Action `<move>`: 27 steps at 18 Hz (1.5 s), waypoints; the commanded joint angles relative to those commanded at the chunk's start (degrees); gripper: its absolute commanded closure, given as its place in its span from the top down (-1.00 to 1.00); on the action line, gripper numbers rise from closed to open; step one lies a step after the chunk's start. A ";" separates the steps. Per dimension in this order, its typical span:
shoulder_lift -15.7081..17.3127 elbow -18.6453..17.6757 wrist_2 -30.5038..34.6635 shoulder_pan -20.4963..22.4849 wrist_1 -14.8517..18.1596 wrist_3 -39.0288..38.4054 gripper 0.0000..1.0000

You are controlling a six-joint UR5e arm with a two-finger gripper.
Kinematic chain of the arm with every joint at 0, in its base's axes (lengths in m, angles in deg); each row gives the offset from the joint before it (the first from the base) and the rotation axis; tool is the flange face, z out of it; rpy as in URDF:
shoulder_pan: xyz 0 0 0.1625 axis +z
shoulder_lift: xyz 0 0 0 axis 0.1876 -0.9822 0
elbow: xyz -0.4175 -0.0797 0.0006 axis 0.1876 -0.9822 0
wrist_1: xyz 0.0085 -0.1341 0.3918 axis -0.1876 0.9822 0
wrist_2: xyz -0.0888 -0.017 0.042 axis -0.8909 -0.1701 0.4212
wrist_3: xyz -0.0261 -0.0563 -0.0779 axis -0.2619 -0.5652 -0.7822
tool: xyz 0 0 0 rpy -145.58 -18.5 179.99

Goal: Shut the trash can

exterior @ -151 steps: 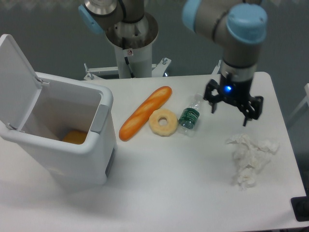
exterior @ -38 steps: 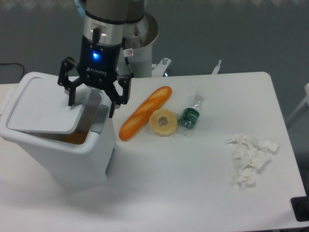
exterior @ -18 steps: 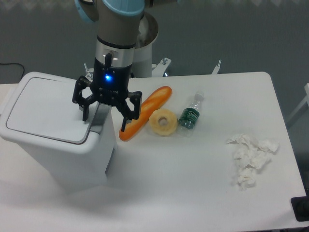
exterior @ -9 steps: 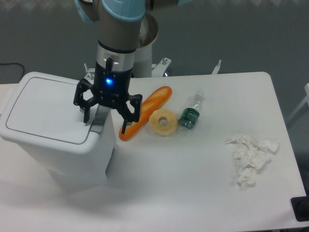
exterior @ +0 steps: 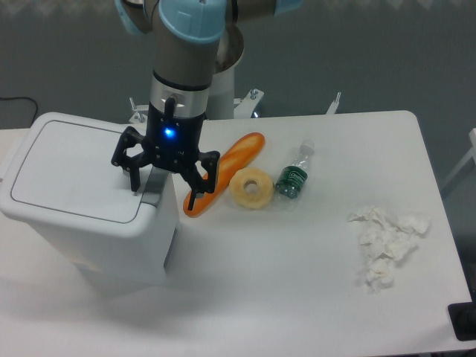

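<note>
Lid (exterior: 71, 169) looks flat on trash can (exterior: 97, 238) — claw (exterior: 165, 172) spread, empty, over the latch edge; press straight down, avoid baguette (exterior: 222, 172).

Trash can (exterior: 89, 216): large white boxy bin, rounded corners, upright at worktop's left side. Flat hinged lid down, lying flush. Grey latch at right edge.

White table (exterior: 312, 297) with rounded corners fills most of view. Dark grey floor (exterior: 387, 52) beyond far edge. Metal bracket (exterior: 333, 103) at far table edge. Even, soft overhead light, faint shadows.
</note>
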 joint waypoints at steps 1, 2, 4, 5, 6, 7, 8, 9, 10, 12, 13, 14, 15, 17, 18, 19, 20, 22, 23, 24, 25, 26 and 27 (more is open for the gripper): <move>0.09 0.44 0.00 0.00 0.09 -0.18 1.00; 0.18 0.97 -0.09 0.09 0.17 -0.27 1.00; 0.18 1.94 -0.09 0.26 0.18 -0.27 1.00; 0.09 1.94 -0.09 1.13 0.18 0.17 1.00; -0.08 1.94 0.00 2.36 0.00 0.61 1.00; -0.43 1.94 0.09 3.33 -0.09 1.57 1.00; -0.79 1.77 0.87 4.82 0.00 4.19 1.00; -1.40 1.76 3.14 6.84 0.00 7.70 1.00; -1.84 1.76 5.43 9.03 0.17 11.12 1.00; -3.50 1.85 6.94 13.95 0.18 17.54 1.00; -4.47 1.85 7.03 16.58 0.09 20.88 1.00; -5.96 1.76 7.12 18.96 0.09 24.39 1.00; -7.11 1.68 7.47 20.72 0.09 27.21 1.00; -8.86 0.98 11.23 22.58 0.09 31.96 1.00; -10.27 1.06 13.95 23.20 0.00 34.60 1.00; -12.02 1.76 16.15 23.99 0.09 37.50 1.00; -14.21 3.42 17.30 25.39 0.17 41.01 1.00; -17.91 5.71 17.93 26.98 0.18 49.17 1.00; -19.49 6.94 18.10 27.50 0.18 52.52 1.00; -20.90 8.25 18.37 28.21 0.18 55.17 1.00; -22.31 9.40 18.37 28.82 0.18 57.28 1.00; -23.37 10.54 18.37 28.83 0.18 58.69 1.00; -24.16 11.42 18.46 28.83 0.18 59.23 1.00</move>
